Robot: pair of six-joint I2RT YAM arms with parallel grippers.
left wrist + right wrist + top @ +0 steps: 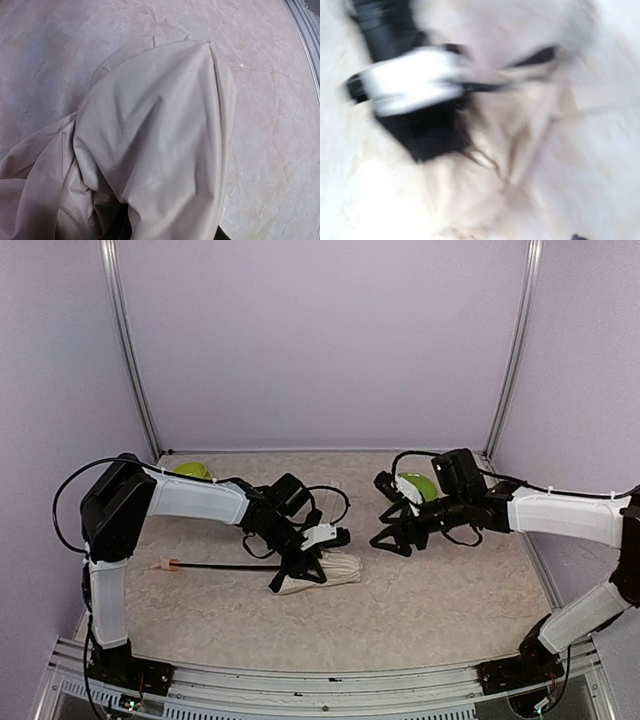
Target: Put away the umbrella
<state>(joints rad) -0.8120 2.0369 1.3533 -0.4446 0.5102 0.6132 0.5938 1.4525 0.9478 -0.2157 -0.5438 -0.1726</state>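
Observation:
The umbrella lies on the table in the top view. Its wooden knob handle (166, 565) points left, its thin black shaft (230, 565) runs right, and its cream canopy (338, 570) is bunched at the right end. My left gripper (298, 573) sits on the canopy's left part and appears shut on the fabric. In the left wrist view the cream canopy (160, 125) drapes over the jaws and hides them. My right gripper (388, 536) hovers just right of the canopy with its fingers spread and nothing in it. The right wrist view is blurred and shows the canopy (520, 130).
Two lime-green objects sit near the back, one on the left (192, 469) and one behind the right arm (418, 486). Lilac walls close in the table (440, 610) on three sides. Cables loop off both wrists.

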